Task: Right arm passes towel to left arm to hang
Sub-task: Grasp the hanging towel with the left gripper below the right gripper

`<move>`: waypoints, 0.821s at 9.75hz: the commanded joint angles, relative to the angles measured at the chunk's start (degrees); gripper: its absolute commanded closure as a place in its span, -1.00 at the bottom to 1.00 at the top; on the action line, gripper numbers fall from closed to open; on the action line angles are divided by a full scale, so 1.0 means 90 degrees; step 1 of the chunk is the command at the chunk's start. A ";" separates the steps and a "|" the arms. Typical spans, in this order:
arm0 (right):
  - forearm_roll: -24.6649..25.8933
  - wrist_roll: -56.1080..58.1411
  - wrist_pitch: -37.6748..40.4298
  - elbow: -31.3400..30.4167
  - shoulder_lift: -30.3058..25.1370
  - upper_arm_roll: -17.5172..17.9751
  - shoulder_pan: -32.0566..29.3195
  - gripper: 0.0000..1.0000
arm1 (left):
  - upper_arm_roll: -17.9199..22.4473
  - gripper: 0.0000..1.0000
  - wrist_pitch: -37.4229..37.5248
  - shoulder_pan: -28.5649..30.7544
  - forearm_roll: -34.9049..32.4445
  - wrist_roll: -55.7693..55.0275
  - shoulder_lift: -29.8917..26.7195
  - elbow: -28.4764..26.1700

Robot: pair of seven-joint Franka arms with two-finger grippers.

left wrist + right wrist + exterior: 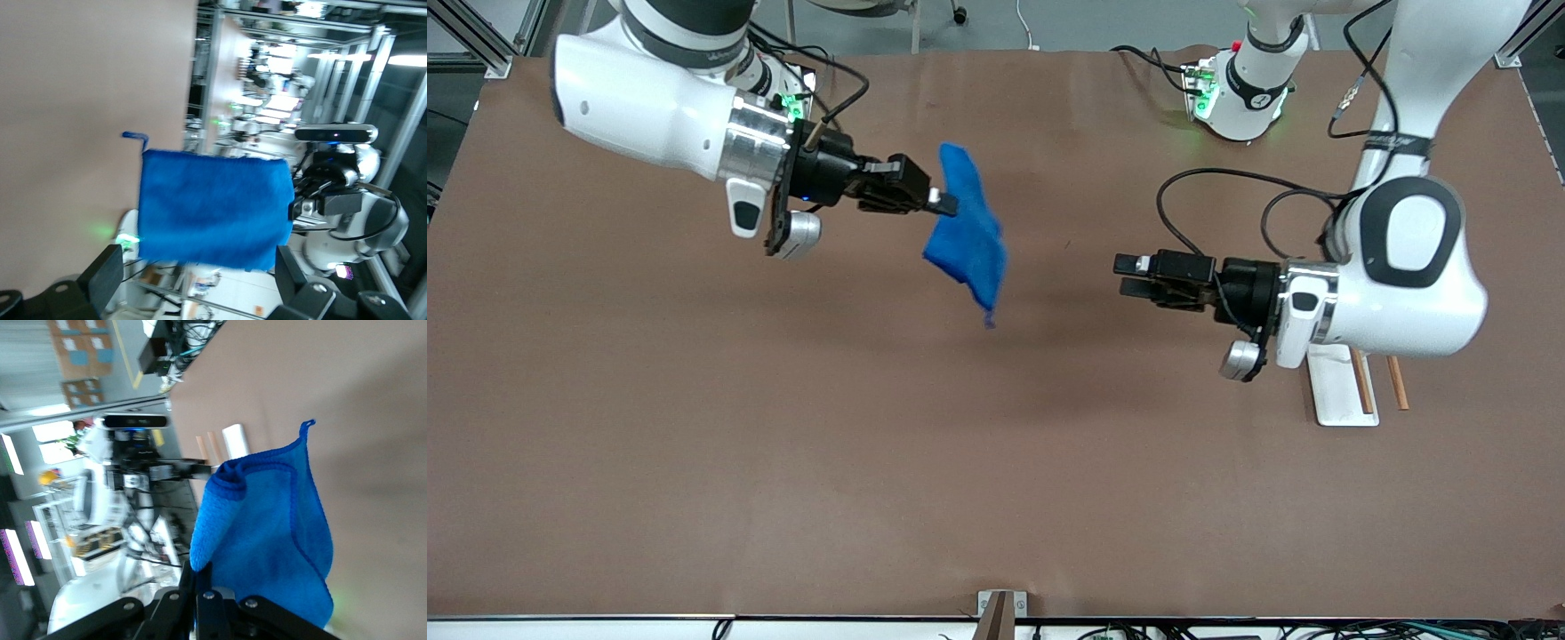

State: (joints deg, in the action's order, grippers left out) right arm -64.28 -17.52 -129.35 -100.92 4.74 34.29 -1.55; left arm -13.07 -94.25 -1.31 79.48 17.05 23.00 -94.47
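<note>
The bright-blue towel (967,233) hangs in the air over the middle of the table, its corner tag pointing down. My right gripper (945,203) is shut on the towel's upper edge and holds it up; the right wrist view shows the cloth (267,533) draping from the closed fingers. My left gripper (1126,276) is open and empty, level with the towel and a short gap from it toward the left arm's end. In the left wrist view the towel (213,208) fills the space ahead of the open fingers (105,275), with the right arm's gripper at its edge.
A white stand base (1343,384) with two wooden rods (1398,382) sits on the brown table (783,444) under the left arm's wrist. Cables trail near both arm bases. A small bracket (1000,609) sits at the table's near edge.
</note>
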 commanded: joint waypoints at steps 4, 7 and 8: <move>-0.1393 -0.0075 -0.1884 0.0490 0.0859 0.0721 0.0443 1.00 | -0.0609 -1.00 0.0721 0.0077 0.1871 0.2155 0.0469 -0.1436; -0.1383 -0.0065 -0.2648 0.0754 0.1221 0.0721 0.0894 1.00 | -0.0609 -1.00 0.2012 0.0097 0.2395 0.2957 0.1281 -0.1591; -0.1373 -0.0046 -0.2669 0.0754 0.1222 0.0721 0.0914 1.00 | -0.0628 -1.00 0.2053 0.0048 0.2593 0.3171 0.1331 -0.1632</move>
State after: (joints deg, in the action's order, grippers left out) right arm -75.59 -17.70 -152.48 -95.66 14.80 40.40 6.24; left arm -18.18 -76.40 -0.59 100.32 42.39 33.08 -107.99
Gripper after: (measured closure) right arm 0.978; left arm 0.000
